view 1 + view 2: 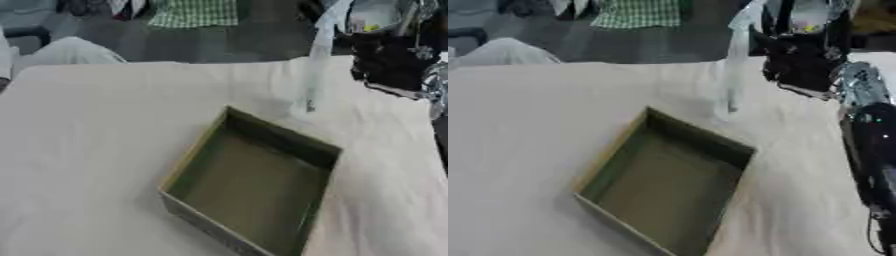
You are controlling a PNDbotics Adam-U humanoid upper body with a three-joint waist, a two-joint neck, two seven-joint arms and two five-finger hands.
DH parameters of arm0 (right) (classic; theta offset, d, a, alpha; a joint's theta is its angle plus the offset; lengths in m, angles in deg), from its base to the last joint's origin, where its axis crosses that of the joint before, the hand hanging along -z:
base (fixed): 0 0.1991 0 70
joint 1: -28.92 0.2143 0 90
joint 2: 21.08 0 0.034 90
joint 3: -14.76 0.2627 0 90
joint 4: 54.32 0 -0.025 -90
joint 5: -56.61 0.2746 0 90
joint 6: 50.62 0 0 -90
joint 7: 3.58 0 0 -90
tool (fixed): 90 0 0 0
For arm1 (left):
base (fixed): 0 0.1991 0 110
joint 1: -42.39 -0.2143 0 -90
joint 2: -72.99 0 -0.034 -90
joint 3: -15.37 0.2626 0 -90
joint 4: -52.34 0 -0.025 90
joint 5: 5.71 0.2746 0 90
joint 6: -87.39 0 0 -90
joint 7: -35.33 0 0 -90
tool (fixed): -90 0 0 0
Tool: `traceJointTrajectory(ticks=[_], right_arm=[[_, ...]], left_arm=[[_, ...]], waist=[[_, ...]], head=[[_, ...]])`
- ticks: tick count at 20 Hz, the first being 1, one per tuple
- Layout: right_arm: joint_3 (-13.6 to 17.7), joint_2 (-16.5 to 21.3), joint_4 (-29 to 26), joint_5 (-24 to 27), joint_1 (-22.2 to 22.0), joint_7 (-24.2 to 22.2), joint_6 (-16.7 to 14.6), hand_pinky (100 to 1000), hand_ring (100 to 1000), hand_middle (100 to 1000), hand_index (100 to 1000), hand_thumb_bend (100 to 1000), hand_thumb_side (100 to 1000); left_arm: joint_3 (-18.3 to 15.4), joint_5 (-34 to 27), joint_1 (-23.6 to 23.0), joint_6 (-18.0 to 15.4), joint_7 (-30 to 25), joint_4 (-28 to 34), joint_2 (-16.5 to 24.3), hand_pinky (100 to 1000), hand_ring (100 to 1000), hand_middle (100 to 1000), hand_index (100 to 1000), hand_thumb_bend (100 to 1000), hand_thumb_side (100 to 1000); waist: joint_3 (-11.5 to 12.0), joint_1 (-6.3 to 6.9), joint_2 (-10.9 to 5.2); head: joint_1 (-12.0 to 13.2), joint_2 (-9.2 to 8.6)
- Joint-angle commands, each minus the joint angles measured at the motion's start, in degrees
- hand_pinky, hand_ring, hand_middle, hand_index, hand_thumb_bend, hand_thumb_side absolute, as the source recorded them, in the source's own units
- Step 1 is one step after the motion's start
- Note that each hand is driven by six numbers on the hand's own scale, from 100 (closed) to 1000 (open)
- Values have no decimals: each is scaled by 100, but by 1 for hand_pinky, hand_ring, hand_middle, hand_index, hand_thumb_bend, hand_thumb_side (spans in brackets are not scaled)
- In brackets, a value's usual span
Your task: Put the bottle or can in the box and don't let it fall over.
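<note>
An open olive-green box [282,136] lies askew on the white-covered table [87,150] with nothing inside it. My right hand [802,60], black, is at the table's far right edge, beyond the box's far corner. Its fingers point roughly level, and a pale thing with a yellow-green spot shows behind them, beyond the table. A tall, blurred, translucent strip [313,75] leans just left of the hand, its foot on the cloth near the box's far corner. I cannot tell what the strip is. My left hand shows in neither view.
My right forearm [872,145] runs down the right edge of the table. A white rounded thing [66,52] sits at the far left edge. Checked green cloth [192,12] shows beyond the table.
</note>
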Motion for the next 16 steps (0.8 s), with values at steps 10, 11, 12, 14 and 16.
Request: traceJointTrajectory(ticks=[10,11,12,14,16], right_arm=[[139,570,214,13,206,-229,-94,100,100,253,1000,738,1000],[143,588,229,18,223,-244,-94,100,100,253,1000,737,1000],[144,601,239,21,239,-257,-91,100,100,254,1000,738,1000],[141,621,246,24,266,-278,-84,100,100,254,1000,738,1000],[135,641,252,31,302,-297,-74,100,100,254,1000,739,1000]], left_arm=[[-10,13,121,-13,-35,97,-1,1000,1000,987,739,764,639],[-9,14,127,-16,-37,97,-7,1000,1000,988,739,764,639],[-8,15,131,-17,-39,97,-11,1000,1000,988,739,764,639],[-6,18,141,-18,-41,97,-19,1000,1000,989,739,763,639],[0,19,165,-20,-47,97,-28,1000,1000,989,739,763,639]], waist=[[34,16,74],[41,18,91],[46,20,107],[53,22,134],[64,23,169]], head=[[42,-196],[43,-212],[46,-223],[49,-236],[47,-249]])
